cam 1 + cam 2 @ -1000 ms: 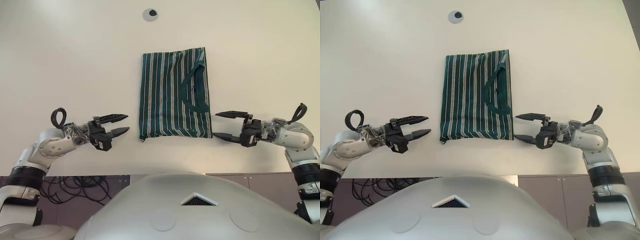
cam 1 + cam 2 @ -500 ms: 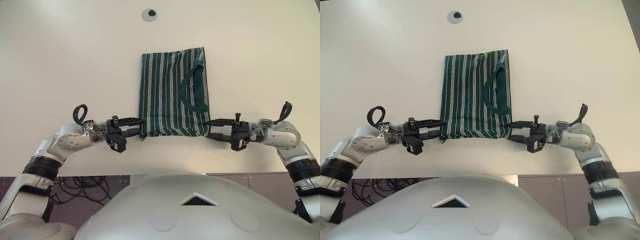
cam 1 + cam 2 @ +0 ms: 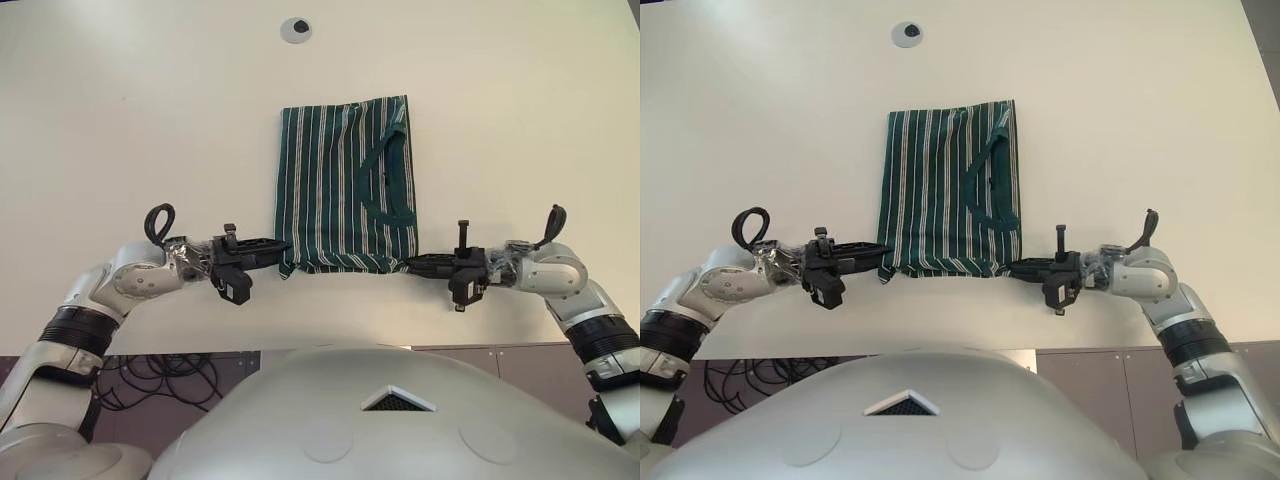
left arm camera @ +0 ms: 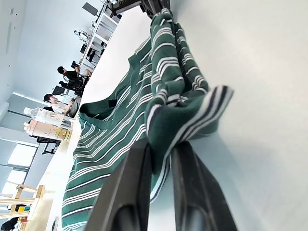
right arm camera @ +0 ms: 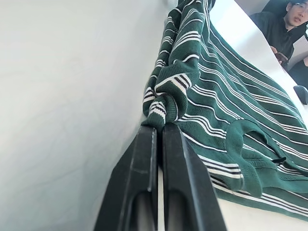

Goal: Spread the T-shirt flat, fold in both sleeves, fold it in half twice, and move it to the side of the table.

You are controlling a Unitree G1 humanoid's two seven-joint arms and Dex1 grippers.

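1. You have the T-shirt (image 3: 345,185) lying as a narrow striped rectangle in the middle of the tabletop (image 3: 130,130); the sleeves look folded in and the first half-fold appears done
2. Your left gripper (image 3: 281,246) has its fingers (image 4: 130,187) pinched on the near left corner; the right gripper (image 3: 411,264) is clamped on the near right corner
3. Outstanding, by my judgement: the second half-fold, then the move to the tabletop's side
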